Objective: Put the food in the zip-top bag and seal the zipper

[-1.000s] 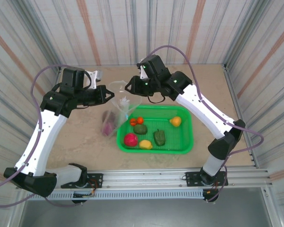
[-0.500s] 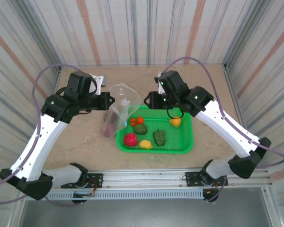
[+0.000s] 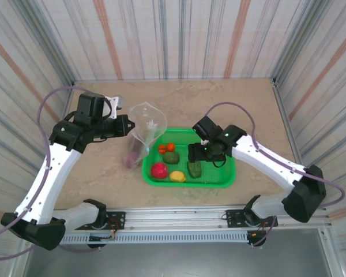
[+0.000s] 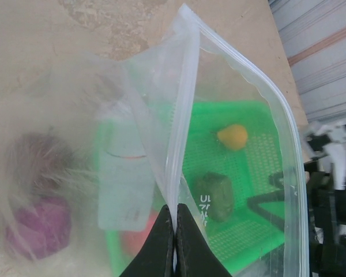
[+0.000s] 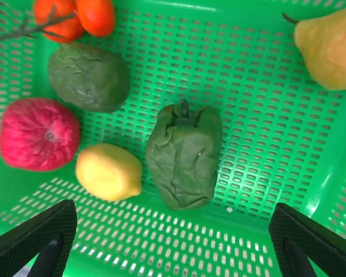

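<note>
**Bag held up on the left, right jaws spread over the basket**

Top external. The left arm (image 3: pixel 49 167) reaches in from the left side. Its jaws meet the left edge of the zip-top bag (image 3: pixel 147 124), which stands up from the surface (image 3: pixel 236 104) with its mouth open upward. The bag's lower end rests on the surface just left of the green basket (image 3: pixel 228 176). Purple food (image 3: pixel 130 157) shows through the film there (I read it as inside the bag, though the plastic blurs it). In the basket I count small red-orange tomatoes (image 3: pixel 167 148), a lumpy green fruit (image 3: pixel 171 157), a red fruit (image 3: pixel 158 170), a lemon (image 3: pixel 177 176) and a green pepper (image 3: pixel 194 168). The right jaws hang over the middle of the basket, at the pepper's far end.

Left wrist. The left jaws are closed tight, pinching the zipper (image 4: pixel 181 104). From the pinch one run of the pale strip rises to a peak, and the other curves down the right side. A white label (image 4: pixel 124 184) sits on the bag wall. At the left, blurred behind the film, a dark red piece (image 4: pixel 32 161) lies just above the purple one. The basket, the pepper and a yellow pear (image 4: pixel 233 137) show through the bag.

Right wrist. The right jaws stand wide apart, with one black tip in each lower corner, and they hold nothing. The pepper lies on the basket floor between the tips and just beyond them, untouched. The lemon is just beside it, to the left. The red fruit and the lumpy green one are further left, the tomatoes are top left and the pear is top right.
</note>
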Available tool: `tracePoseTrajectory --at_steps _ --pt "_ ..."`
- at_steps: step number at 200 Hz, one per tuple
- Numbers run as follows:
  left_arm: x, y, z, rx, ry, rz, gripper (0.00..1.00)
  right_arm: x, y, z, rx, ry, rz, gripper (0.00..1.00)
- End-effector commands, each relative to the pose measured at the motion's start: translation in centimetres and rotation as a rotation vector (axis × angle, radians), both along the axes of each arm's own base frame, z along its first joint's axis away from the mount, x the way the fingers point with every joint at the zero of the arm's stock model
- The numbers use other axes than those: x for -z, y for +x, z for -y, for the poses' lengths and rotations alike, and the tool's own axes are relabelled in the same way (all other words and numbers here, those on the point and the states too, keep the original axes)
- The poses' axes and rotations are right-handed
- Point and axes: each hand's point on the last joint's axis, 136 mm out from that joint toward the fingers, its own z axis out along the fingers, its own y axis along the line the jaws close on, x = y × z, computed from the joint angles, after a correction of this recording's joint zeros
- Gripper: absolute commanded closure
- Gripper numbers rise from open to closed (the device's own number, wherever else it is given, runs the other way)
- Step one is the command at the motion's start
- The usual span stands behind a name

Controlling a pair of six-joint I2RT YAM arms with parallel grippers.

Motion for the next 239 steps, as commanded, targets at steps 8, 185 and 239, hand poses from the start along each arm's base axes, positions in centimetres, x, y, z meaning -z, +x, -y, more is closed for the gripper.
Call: tracePoseTrajectory --at_steps 8,185,239 --pt "-0.5 0.4 1.0 0.029 -0.061 0.014 1.00 3.2 0.2 -1.3 -0.031 -0.046 -0.058 0.10" --pt "-0.2 -0.3 1.0 0.040 -0.066 0.002 1.00 1.9 1.5 1.4 0.031 -0.119 -0.016 0.44" --pt "-1.7 -0.5 1.2 0.050 -0.086 0.022 1.00 -12.0 3.1 0.5 0.008 0.068 0.230 0.44"
